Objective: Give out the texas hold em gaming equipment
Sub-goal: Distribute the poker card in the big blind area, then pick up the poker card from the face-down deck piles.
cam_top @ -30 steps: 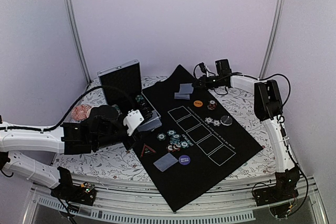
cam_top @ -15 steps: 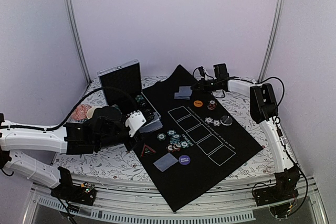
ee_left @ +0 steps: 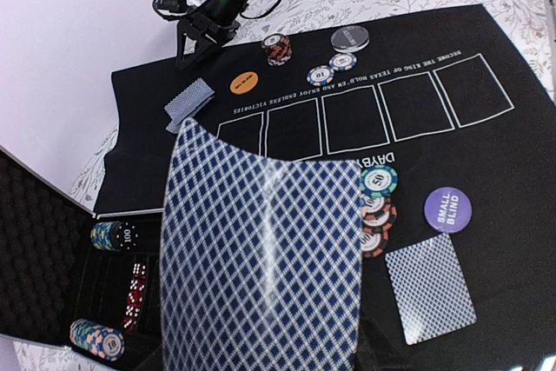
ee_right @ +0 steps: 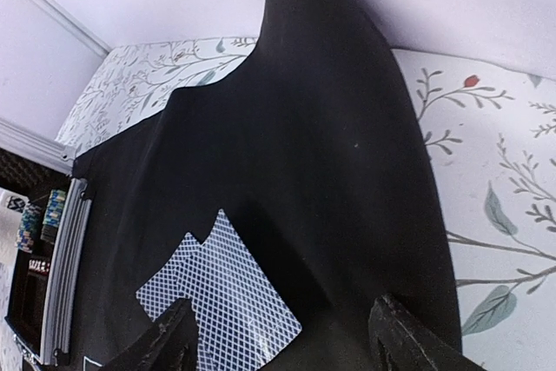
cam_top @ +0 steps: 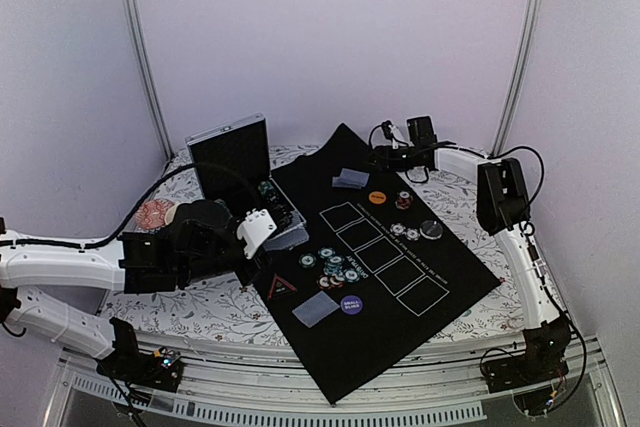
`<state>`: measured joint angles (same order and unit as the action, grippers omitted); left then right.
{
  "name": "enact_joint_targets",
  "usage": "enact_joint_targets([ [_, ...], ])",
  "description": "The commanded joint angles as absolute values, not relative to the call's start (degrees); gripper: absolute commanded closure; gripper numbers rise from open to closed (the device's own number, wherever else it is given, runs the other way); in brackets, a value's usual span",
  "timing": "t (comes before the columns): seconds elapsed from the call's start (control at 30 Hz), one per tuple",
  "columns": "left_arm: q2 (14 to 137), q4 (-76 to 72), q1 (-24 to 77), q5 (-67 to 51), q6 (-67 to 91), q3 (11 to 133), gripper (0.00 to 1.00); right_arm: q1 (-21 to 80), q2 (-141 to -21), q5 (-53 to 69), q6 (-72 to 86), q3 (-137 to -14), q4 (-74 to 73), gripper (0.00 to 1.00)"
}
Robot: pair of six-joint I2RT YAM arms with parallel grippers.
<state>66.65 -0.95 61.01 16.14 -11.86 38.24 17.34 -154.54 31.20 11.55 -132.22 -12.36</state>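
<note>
playing card (ee_left: 261, 258), blue-diamond back, is pinched in the left gripper (cam_top: 258, 247), jaws nearly closed on it, held up off the table by the left edge of the black mat (cam_top: 450, 267), just in front of the open silver case (cam_top: 230, 152). right gripper (ee_right: 287, 341) has its jaws wide apart with nothing in them, low over the mat's far corner; two overlapping cards (ee_right: 221, 301) lie flat right ahead of its fingertips, can't tell if a tip touches them. further out on the mat: chip pile (ee_left: 380, 184) mid-left, orange button (ee_left: 245, 82), small chip stack (ee_left: 278, 48), dark button (ee_left: 349, 37), purple button (ee_left: 447, 208) beside a lone card (ee_left: 430, 288), red-edged triangle (cam_top: 281, 285) near the left gripper. inside the case: chip stacks (ee_left: 113, 235) and red dice (ee_left: 135, 288). the held card blocks the lower middle of the left wrist view, hiding that gripper's own fingers and part of the chip pile. the case is cut off at the right wrist view's left edge. print on the triangle is too small to read.
</note>
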Motion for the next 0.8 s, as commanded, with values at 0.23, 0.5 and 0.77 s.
enact_joint_targets([
  [0.23, 63.2, -0.4, 61.8, 17.6, -10.4, 39.5, 0.58, 23.6, -121.6, 34.9, -6.3, -115.0, -21.4, 0.01],
  [0.5, 63.5, -1.1, 62.5, 17.9, -10.5, 39.7, 0.58, 35.3, -101.5, 50.0, -3.3, -86.9, -9.4, 0.01],
  [0.77, 63.1, -2.1, 62.7, 17.5, -10.5, 39.6, 0.58, 41.8, -102.4, 47.5, 2.7, -83.3, -5.9, 0.01],
])
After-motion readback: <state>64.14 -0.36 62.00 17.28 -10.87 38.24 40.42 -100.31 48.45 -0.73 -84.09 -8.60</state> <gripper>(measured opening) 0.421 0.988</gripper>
